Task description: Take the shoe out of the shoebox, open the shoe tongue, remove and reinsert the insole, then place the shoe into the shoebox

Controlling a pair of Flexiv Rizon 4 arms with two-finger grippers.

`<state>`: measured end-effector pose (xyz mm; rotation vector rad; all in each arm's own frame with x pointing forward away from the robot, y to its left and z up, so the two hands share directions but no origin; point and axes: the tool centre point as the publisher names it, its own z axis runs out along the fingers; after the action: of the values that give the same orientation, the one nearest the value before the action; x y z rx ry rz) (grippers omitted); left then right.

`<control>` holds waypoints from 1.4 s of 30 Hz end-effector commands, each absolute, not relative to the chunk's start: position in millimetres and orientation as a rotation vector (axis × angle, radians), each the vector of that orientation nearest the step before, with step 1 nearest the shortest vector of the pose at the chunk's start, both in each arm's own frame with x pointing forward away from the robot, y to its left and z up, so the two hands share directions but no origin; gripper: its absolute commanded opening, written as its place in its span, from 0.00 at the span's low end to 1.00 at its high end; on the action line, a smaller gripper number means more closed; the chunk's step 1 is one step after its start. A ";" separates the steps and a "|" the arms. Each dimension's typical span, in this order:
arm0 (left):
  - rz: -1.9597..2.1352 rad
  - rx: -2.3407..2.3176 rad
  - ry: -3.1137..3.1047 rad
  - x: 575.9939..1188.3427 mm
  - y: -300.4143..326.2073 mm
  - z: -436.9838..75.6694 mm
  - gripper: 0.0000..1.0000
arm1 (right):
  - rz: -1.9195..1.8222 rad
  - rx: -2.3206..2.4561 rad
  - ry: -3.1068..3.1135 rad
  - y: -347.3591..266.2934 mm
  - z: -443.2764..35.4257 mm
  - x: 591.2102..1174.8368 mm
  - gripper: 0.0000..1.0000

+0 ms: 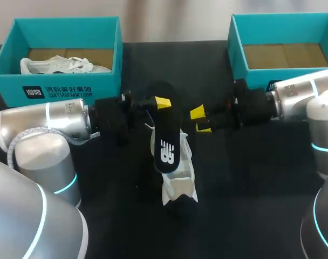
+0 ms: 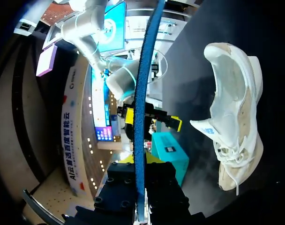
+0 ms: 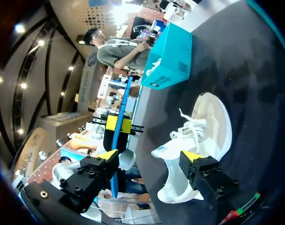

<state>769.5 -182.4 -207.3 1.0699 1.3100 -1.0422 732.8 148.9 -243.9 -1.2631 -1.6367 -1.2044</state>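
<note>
My left gripper point(image 1: 156, 103) is shut on one end of the black insole point(image 1: 167, 148), which slopes down over the white shoe point(image 1: 180, 182) lying mid-table. In the left wrist view the insole point(image 2: 142, 84) shows edge-on as a blue strip running out from between my fingers, with the shoe point(image 2: 236, 117) on its side beside it. My right gripper point(image 1: 199, 120) stands open just right of the insole, touching nothing. In the right wrist view its fingers point(image 3: 191, 157) spread wide in front of the shoe point(image 3: 201, 136), and the left gripper point(image 3: 118, 124) holds the insole point(image 3: 120, 154) beyond.
A teal shoebox point(image 1: 56, 89) at the back left holds another white shoe point(image 1: 56, 65). A second teal shoebox point(image 1: 237, 51) at the back right shows only its cardboard floor. Bare black tabletop lies in front of the shoe.
</note>
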 end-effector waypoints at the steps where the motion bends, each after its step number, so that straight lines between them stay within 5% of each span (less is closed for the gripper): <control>1: -1.030 1.101 1.341 740.3 -151.1 -191.9 0.00 | -1.190 -1.291 -1.655 124.8 -227.3 724.9 1.00; 42: -1.387 1.183 1.552 557.2 -163.3 -179.0 0.00 | -0.768 -0.459 -2.715 63.6 -253.0 670.9 1.00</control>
<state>570.4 -164.0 -179.1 1.1913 1.5429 -1.3795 683.8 72.4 -261.5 -0.5836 -2.5425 -0.8434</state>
